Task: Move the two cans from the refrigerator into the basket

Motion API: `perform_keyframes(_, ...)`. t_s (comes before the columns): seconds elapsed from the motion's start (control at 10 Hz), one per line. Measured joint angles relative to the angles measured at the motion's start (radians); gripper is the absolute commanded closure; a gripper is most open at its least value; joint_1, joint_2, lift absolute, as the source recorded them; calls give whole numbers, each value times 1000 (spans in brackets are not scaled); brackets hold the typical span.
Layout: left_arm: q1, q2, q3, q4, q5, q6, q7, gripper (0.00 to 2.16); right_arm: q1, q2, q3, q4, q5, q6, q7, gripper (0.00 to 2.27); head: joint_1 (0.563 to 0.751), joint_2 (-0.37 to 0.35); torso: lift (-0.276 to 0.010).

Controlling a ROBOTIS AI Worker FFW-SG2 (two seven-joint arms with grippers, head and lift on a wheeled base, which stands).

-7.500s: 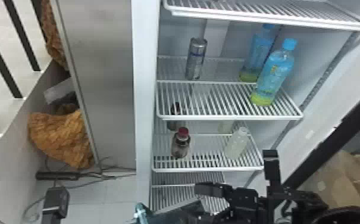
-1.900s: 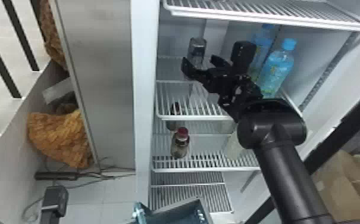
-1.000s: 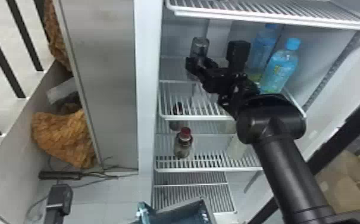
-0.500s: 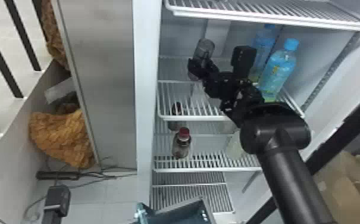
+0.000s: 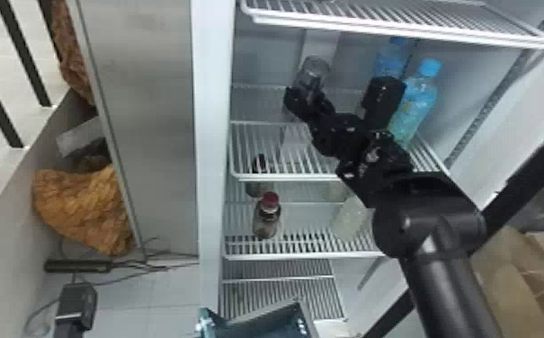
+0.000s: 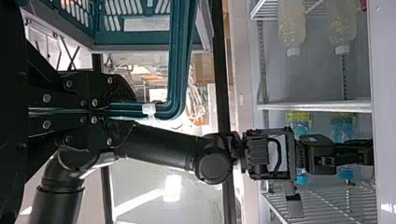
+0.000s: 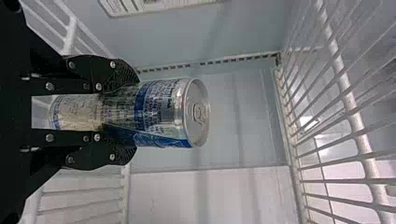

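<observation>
My right gripper, closed on a can, hides its lower part; my left gripper pinches the basket handle. My arm partly blocks a bottle.

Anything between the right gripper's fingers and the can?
Nothing; in the right wrist view the right gripper is closed on the can, its pads directly against both sides.

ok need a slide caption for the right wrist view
Right gripper holding a silver-and-blue can between shelves inside the refrigerator.
</observation>
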Motion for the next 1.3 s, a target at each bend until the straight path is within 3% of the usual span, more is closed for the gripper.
perform_keyframes(1.3, 11, -12, 11, 0, 5, 0, -1, 1197, 440, -27, -135, -545, -132, 126, 112, 1208, 695, -218, -35)
